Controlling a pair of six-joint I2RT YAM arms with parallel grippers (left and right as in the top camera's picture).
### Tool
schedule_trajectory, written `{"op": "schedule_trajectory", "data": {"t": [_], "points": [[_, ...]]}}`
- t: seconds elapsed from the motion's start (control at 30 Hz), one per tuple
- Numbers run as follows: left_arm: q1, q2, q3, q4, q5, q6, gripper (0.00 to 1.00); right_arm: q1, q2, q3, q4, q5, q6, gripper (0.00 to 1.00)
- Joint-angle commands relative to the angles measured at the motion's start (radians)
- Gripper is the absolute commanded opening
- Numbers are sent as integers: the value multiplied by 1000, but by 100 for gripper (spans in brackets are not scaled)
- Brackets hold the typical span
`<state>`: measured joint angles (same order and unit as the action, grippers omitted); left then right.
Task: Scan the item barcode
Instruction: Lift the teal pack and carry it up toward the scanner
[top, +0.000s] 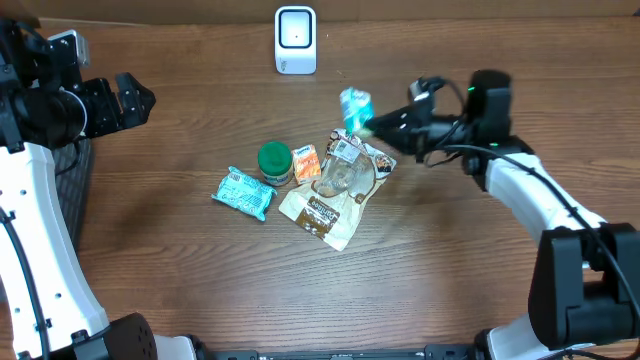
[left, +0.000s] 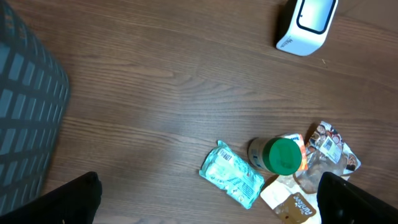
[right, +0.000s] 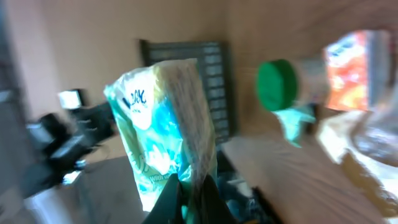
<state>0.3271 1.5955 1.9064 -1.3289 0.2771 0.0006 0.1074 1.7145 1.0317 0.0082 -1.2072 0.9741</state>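
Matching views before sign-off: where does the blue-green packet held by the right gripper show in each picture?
Overhead: the packet sits above and right of centre, at the tips of the right gripper.
Left wrist: not in it.
Right wrist: left of centre, upright, pinched at its bottom edge, blurred.
Shared landmark: the green-lidded jar, seen in all three views.

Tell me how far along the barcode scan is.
Done: the right gripper is shut on a teal packet, lifted off the table. In hand: the packet is held up short of the scanner. Left: facing its barcode to the scanner, apparently. The left gripper hangs open, idle.
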Motion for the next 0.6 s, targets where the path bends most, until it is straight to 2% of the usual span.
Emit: {"op": "schedule_trajectory", "data": {"t": [0.0, 0.17, 0.27, 0.37, 0.47, 0.57], "points": [[0, 1, 5, 0, 1, 15, 100, 40, -14, 10, -93, 184, -246, 4], [0, 1, 5, 0, 1, 15, 100, 74, -14, 76, -297, 365, -374, 4], [0, 1, 5, 0, 1, 15, 99, 105, -13, 220, -496, 501, -480, 4], [0, 1, 5, 0, 1, 15, 100, 155, -1, 419, -687, 719, -559, 4], [0, 1, 5, 0, 1, 15, 100, 207, 24, 600, -770, 835, -629, 4], [0, 1, 5, 0, 1, 15, 100, 256, 43, 715, -750, 983, -685, 4]]}}
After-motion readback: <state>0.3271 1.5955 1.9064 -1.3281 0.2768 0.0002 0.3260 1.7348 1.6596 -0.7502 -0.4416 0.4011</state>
